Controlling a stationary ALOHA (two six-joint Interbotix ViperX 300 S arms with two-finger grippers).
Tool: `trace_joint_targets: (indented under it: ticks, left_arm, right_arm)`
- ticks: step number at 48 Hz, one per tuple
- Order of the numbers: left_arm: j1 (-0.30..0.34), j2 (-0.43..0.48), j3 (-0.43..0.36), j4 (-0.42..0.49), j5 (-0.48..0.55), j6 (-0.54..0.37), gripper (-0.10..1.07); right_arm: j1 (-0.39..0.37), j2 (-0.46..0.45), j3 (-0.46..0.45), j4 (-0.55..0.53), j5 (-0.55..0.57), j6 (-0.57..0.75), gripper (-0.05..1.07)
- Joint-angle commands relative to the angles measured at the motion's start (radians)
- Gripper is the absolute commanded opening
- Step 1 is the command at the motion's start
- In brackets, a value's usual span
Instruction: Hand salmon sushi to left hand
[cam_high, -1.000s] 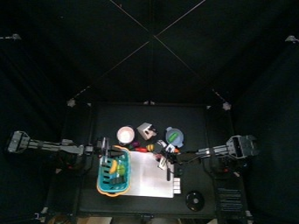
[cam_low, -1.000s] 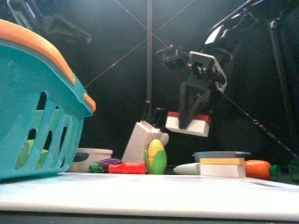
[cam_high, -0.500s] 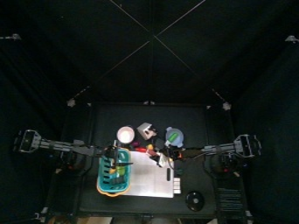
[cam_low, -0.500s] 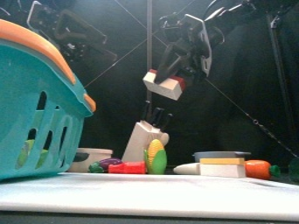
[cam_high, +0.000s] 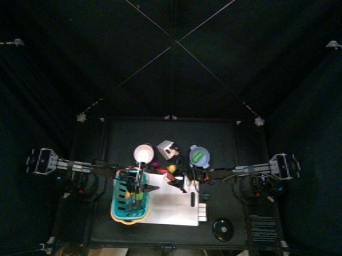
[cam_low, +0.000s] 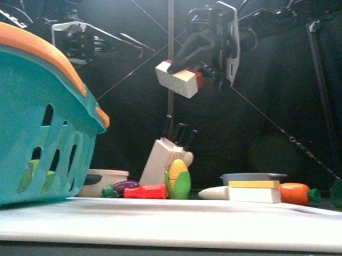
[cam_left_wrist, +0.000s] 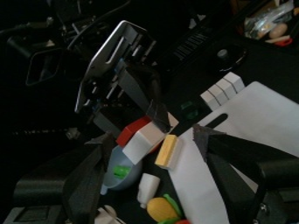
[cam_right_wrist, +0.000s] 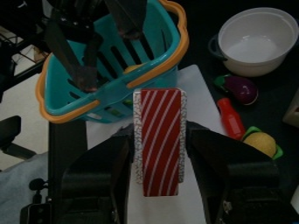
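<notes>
Salmon sushi (cam_right_wrist: 159, 131) is clamped lengthwise in my right claw (cam_right_wrist: 160, 154), red-striped face up, well above the tabletop (cam_high: 227, 160). Over the last second it has risen and travelled leftward across the front view, from just above the knife block (cam_low: 163, 160) to a high position at mid-scene. Judgement: the carry phase is nearly complete and the transfer itself comes next.

Left side: the teal basket (cam_low: 40, 120) stands on the white mat (cam_high: 167, 205). My left claw (cam_right_wrist: 107, 52) hangs above the basket with its fingers spread wide, holding nothing. It sits near the sushi but apart from it; no contact is made yet.

Centre: the knife block, a corn cob (cam_low: 178, 182) and small red items stand low on the tabletop, below the transfer path and clear of it.

Right side: a yellow-topped block (cam_low: 254, 188), an orange piece (cam_low: 297, 193) and a white bowl (cam_right_wrist: 257, 39) lie clear of both arms.

Obstruction: nothing stands between the two claws. The basket rim directly under the left claw limits any downward correction.
</notes>
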Motion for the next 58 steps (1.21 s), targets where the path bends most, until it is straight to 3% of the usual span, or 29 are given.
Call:
trace_joint_targets:
  ticks: [1,23,46,58]
  left_arm:
    - [0.005,0.028,-0.040,-0.034,-0.014,0.041,1.03]
    - [0.006,0.094,-0.086,-0.043,-0.018,0.166,0.99]
    - [0.005,0.140,-0.117,-0.003,0.049,0.210,0.61]
    - [-0.002,0.132,-0.115,-0.011,0.083,0.206,0.60]
  right_arm:
    - [-0.002,-0.025,-0.015,0.002,-0.015,-0.002,0.52]
    - [0.005,-0.005,-0.009,0.006,-0.034,0.000,0.52]
    - [0.008,0.002,-0.012,0.044,-0.034,-0.002,0.52]
    - [0.008,-0.002,-0.003,0.048,-0.028,0.002,0.52]
